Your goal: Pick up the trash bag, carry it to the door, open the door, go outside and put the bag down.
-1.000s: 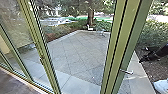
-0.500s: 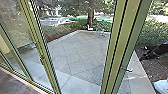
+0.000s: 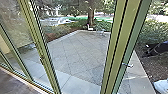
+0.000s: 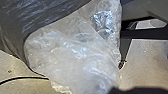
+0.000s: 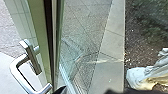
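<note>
At the right edge of the head view, my dark right gripper (image 3: 151, 51) reaches in, right of the metal handle (image 3: 128, 65) with a gap between them. The handle sits on the green-framed glass door (image 3: 120, 47). Seen from the right wrist, that silver handle (image 5: 16, 68) stands out from the door frame (image 5: 40, 42). A crumpled see-through plastic bag (image 4: 72, 55) hangs large in the left wrist view, against shiny dark plastic (image 4: 50, 15). How my left gripper holds it is hidden.
Beyond the glass lies a paved yard (image 3: 77, 55) with a tree (image 3: 90, 17) and hedges behind. Fixed green frames (image 3: 41, 50) stand at the left. A pale lumpy thing (image 3: 161, 86) lies at the lower right, by dark soil.
The door has swung slightly, its handle shifting up and right in the head view. My right gripper has also moved a little up and right. The camera has stayed put.
</note>
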